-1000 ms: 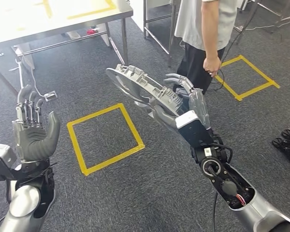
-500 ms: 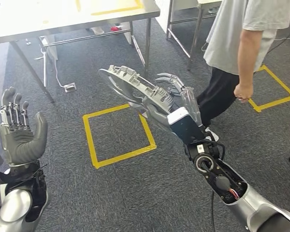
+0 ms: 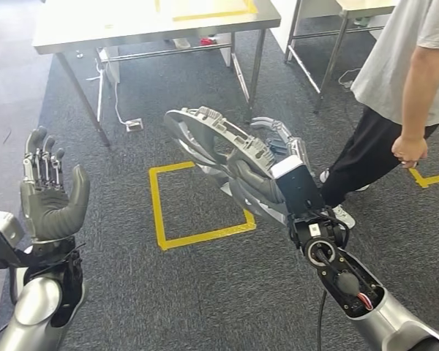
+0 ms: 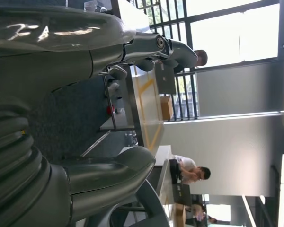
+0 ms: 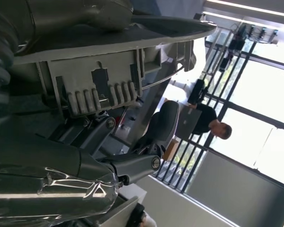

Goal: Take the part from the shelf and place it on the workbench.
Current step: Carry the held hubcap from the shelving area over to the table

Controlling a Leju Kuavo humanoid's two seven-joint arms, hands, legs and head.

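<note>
1. Two hands in the head view. Left hand [image 3: 50, 196] sits at the left edge, raised, palm up, fingers [image 3: 40, 162] upright and apart, holding nothing. Thick thumb stands off to one side.
2. Left wrist view: same hand close up, thumb and a darker finger spread with open air between them.
3. Floor: dark grey carpet [image 3: 151, 292]. A yellow tape square [image 3: 197, 205] lies on it, roughly centre, below and partly behind the carried part.
4. Workbench [image 3: 151, 18] stands at the top, its pale surface marked with yellow tape, metal legs reaching the carpet. A cable and a small socket box [image 3: 134, 125] lie on the floor under it.
5. Part [image 3: 220, 139]: long grey moulded piece, ribbed and slotted, held in the air above the carpet, tilted, its far end pointing toward the workbench. Not touching the surface; well short of it.
6. Right hand [image 3: 261, 172] grips the part's near end; thumb wraps beneath, darker fingers [image 3: 278, 130] curve over the top edge. Right wrist view shows the part's ribbed underside pressed against the hand.
7. Silver right arm [image 3: 366, 300] enters from lower right.
8. Person [image 3: 404, 80] stands at the right: grey shirt, dark trousers, white shoe, one hand hanging by the hip, near the right arm but apart from it.
</note>
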